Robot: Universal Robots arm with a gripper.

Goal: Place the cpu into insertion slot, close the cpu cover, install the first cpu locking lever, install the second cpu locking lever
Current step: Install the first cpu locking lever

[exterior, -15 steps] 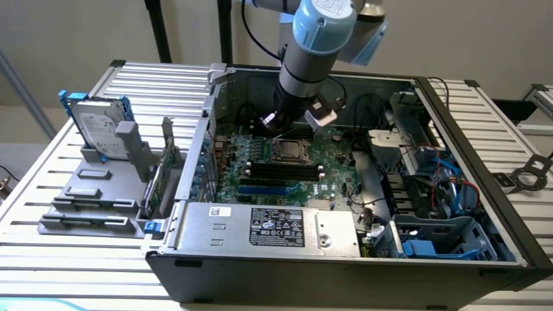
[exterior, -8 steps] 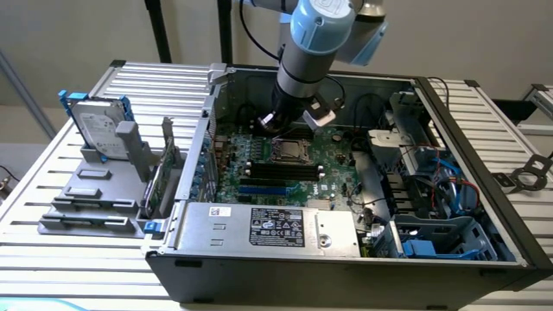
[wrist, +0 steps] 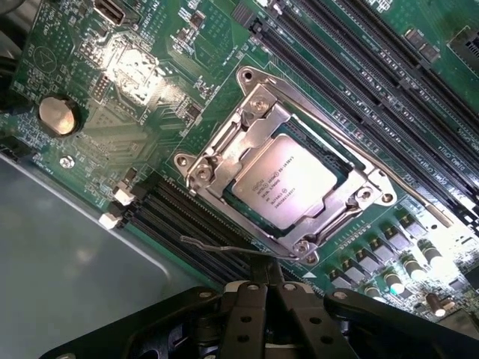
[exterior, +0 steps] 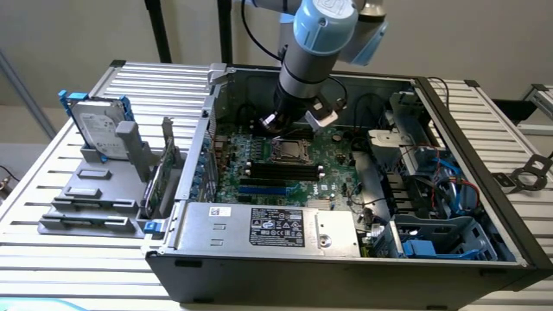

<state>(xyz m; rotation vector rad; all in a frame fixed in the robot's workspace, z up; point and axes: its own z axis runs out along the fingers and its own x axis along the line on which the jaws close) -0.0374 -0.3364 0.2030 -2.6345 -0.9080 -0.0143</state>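
The cpu [wrist: 288, 187] lies flat in its socket on the green motherboard, its silvery top with printed text facing up. The cpu cover [wrist: 224, 149], a silver frame, is down around it. One thin locking lever [wrist: 389, 168] runs straight along the socket's side. A second lever [wrist: 217, 244] with a hooked end sticks out away from the socket, and its other end disappears under my fingertips. My gripper [wrist: 269, 280] has its dark fingers pressed together right at that lever. In the exterior view the gripper [exterior: 289, 127] hangs just above the socket [exterior: 289, 151] inside the open case.
Black memory slots [exterior: 281, 172] lie beside the socket. A silver labelled power supply [exterior: 268, 227] fills the case front, with blue drive cages [exterior: 432, 243] and cables on the exterior view's right. A hard drive [exterior: 95, 126] stands on a grey rack outside. A coin battery [wrist: 58, 114] sits near the case wall [wrist: 60, 254].
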